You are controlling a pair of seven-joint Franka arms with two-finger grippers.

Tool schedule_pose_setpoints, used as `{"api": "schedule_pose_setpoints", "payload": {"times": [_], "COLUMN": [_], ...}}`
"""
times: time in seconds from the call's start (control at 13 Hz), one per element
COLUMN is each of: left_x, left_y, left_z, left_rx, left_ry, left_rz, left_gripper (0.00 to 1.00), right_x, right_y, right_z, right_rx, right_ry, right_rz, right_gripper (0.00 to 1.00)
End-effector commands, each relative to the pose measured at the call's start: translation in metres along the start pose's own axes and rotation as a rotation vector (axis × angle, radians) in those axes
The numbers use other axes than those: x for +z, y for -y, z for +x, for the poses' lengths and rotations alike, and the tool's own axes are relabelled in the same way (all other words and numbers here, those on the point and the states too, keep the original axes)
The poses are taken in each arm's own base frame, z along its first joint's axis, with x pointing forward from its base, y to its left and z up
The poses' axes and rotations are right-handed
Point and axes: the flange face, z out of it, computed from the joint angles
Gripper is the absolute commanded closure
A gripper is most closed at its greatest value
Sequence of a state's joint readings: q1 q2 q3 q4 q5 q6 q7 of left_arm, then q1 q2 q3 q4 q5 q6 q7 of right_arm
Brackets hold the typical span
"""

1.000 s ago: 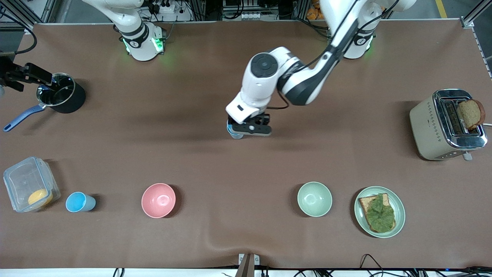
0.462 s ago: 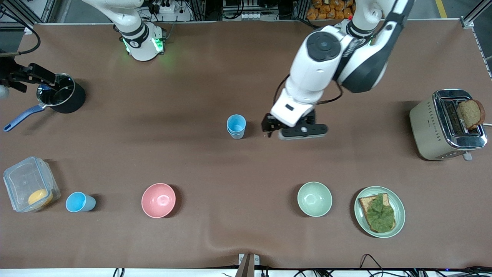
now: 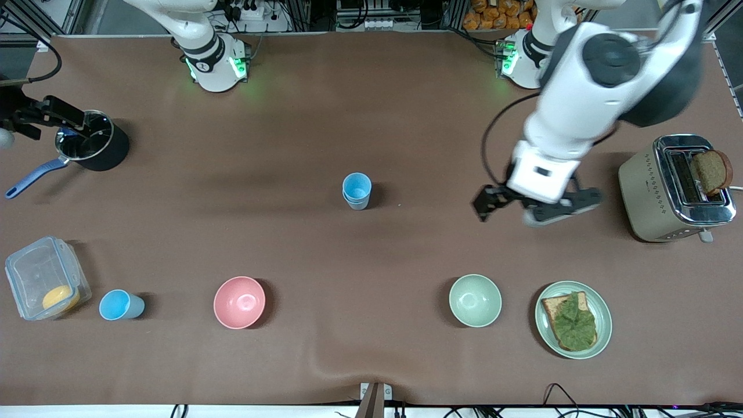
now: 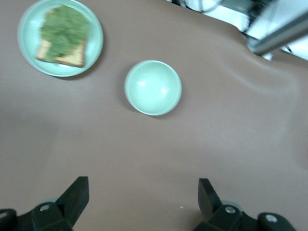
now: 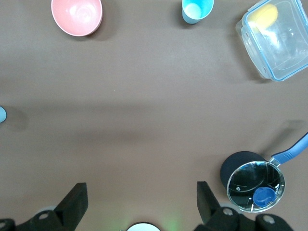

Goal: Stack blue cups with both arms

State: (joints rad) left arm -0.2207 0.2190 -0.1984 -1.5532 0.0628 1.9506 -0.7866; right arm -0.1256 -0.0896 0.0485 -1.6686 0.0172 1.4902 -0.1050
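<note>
front view: two blue cups are seen nested as a stacked pair (image 3: 356,191) at the centre of the frame, upright on the bare tabletop (image 3: 371,249), so that part of the stacking is judged done. a third blue cup (image 3: 120,305) stands alone at the lower left of the frame, just beside a clear container (image 3: 46,277) and apart from the pink bowl (image 3: 239,302); it is judged to be the piece not yet added. the left gripper (image 3: 525,204) hangs at the right of the frame, over bare tabletop between the stack and the toaster (image 3: 676,187), with its jaws apart and nothing held. the right arm's base (image 3: 216,61) is seen at the top left; its gripper is seen at the far left edge, above the saucepan

left wrist view: the two fingers (image 4: 72,198) are spread wide over bare brown surface with nothing between them. the green bowl (image 4: 153,87) sits near the centre of the frame and the plate with toast (image 4: 60,37) at the upper left; no cup is seen here

right wrist view: the right gripper (image 5: 142,207) waits high, jaws apart and empty, placed so the lone cup at the top centre of the frame is overlooked, well apart from it. the saucepan (image 5: 255,185) sits at the lower right
</note>
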Motion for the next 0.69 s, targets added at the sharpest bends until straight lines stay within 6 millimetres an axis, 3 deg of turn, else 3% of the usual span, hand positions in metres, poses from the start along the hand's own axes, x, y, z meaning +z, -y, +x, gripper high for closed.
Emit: {"api": "schedule_pose_setpoints", "payload": {"times": [0.0, 0.08, 0.23, 0.54, 0.62], "left_x": [-0.014, -0.015, -0.040, -0.094, -0.098], "left_y": [0.042, 0.060, 0.108, 0.181, 0.195], "left_z": [0.018, 0.031, 0.050, 0.060, 0.061], "left_rx": [0.018, 0.061, 0.073, 0.190, 0.233], "left_ry": [-0.003, 0.001, 0.017, 0.049, 0.076], "left_rz": [0.059, 0.065, 0.078, 0.037, 0.048], "left_gripper": [0.00, 0.00, 0.00, 0.00, 0.00], "right_x": [-0.003, -0.004, -0.002, -0.002, -0.003], "right_y": [0.009, 0.015, 0.015, 0.011, 0.010], "right_z": [-0.001, 0.000, 0.002, 0.001, 0.000], "right_rx": [-0.017, -0.028, -0.026, -0.018, -0.013], "right_ry": [-0.016, -0.020, -0.020, -0.021, -0.022], "right_rz": [0.007, 0.006, 0.006, 0.016, 0.036], "right_gripper": [0.00, 0.00, 0.00, 0.00, 0.00]}}
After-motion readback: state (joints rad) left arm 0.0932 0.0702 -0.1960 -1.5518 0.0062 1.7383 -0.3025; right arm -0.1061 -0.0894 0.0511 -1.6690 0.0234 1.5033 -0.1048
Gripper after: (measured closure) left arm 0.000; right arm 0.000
